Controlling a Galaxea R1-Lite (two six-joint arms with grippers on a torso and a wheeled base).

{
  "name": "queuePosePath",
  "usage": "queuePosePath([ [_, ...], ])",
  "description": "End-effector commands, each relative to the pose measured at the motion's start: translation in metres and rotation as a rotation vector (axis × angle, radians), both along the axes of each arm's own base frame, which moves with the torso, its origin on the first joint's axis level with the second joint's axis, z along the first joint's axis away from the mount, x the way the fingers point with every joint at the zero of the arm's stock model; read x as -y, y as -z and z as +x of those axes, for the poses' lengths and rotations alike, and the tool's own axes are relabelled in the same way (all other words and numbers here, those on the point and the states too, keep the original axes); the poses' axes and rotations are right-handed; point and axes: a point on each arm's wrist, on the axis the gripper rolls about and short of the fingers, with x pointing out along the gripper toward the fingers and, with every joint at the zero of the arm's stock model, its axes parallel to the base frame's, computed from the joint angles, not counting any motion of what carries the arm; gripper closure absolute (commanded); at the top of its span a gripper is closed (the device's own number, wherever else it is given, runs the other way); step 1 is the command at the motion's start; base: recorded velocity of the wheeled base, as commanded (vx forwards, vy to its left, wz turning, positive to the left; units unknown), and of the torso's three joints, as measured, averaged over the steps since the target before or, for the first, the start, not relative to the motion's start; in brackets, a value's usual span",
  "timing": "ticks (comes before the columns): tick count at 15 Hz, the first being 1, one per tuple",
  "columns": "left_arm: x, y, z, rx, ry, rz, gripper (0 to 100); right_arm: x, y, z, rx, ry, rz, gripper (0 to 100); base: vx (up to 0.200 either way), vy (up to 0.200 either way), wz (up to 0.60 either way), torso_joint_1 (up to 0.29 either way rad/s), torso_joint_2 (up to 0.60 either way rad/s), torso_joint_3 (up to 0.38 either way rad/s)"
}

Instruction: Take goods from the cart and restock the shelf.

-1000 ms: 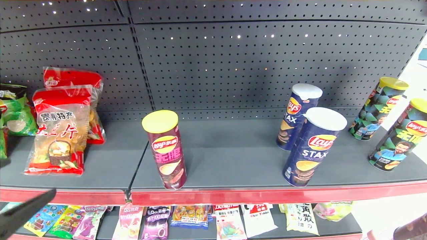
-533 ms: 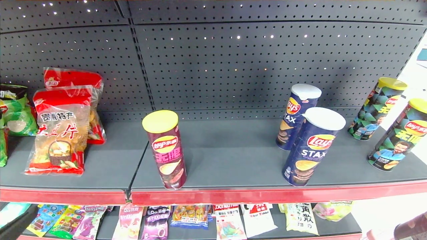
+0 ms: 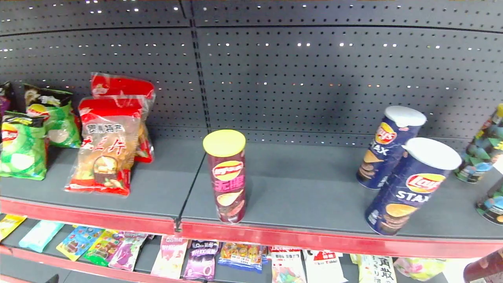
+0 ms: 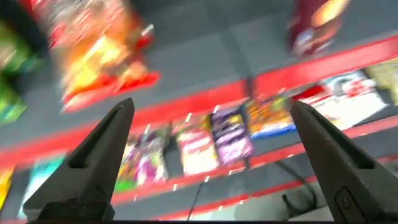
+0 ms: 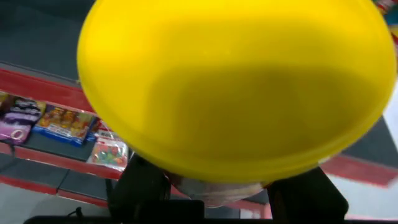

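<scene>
My right gripper [image 5: 219,194] is shut on a chip can with a yellow lid [image 5: 236,81], its dark fingers [image 5: 142,186] on either side below the lid. That can's maroon body [image 3: 484,269] shows at the lower right corner of the head view, below the shelf's red front edge [image 3: 298,237]. A matching maroon can with a yellow lid [image 3: 228,177] stands upright near the front of the grey shelf. My left gripper [image 4: 211,158] is open and holds nothing, in front of the lower shelves.
Two blue white-lidded cans [image 3: 412,184] stand right of centre, with dark green cans [image 3: 481,157] at the far right. Red snack bags [image 3: 108,153] and green bags [image 3: 23,145] lie at the left. Small candy bags [image 3: 173,257] fill the lower shelf.
The head camera has turned left, so the whole picture has shifted right. My left gripper's finger, seen at the lower left a second ago, has dropped almost out of the head view.
</scene>
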Motion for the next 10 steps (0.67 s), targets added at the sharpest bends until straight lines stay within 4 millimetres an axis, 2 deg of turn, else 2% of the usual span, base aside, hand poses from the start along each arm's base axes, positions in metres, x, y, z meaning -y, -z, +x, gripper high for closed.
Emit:
queuePosePath([
  [1, 0.0, 0.009, -0.004, -0.001, 0.001, 0.002, 0, 0.0, 0.0, 0.001, -0.006, -0.004, -0.002, 100, 0.0, 0.0, 0.6, 0.007, 0.0, -0.007],
  [5, -0.002, 0.041, -0.024, 0.044, 0.008, -0.004, 0, -0.003, -0.02, 0.005, 0.023, -0.16, 0.018, 100, 0.0, 0.0, 0.0, 0.0, 0.0, 0.0],
  [7, -0.003, 0.072, -0.04, 0.117, 0.015, -0.014, 0, -0.009, -0.044, 0.024, -0.002, -0.254, 0.027, 100, 0.0, 0.0, 0.0, 0.0, 0.0, 0.0],
  [8, -0.003, 0.079, -0.041, 0.11, 0.007, -0.025, 0, -0.012, -0.052, 0.031, -0.013, -0.32, 0.036, 100, 0.0, 0.0, 0.0, 0.0, 0.0, 0.0],
  [10, -0.003, 0.077, -0.041, 0.103, -0.007, -0.093, 0, -0.018, -0.061, 0.043, -0.036, -0.394, 0.041, 100, 0.0, 0.0, 0.0, 0.0, 0.0, 0.0],
])
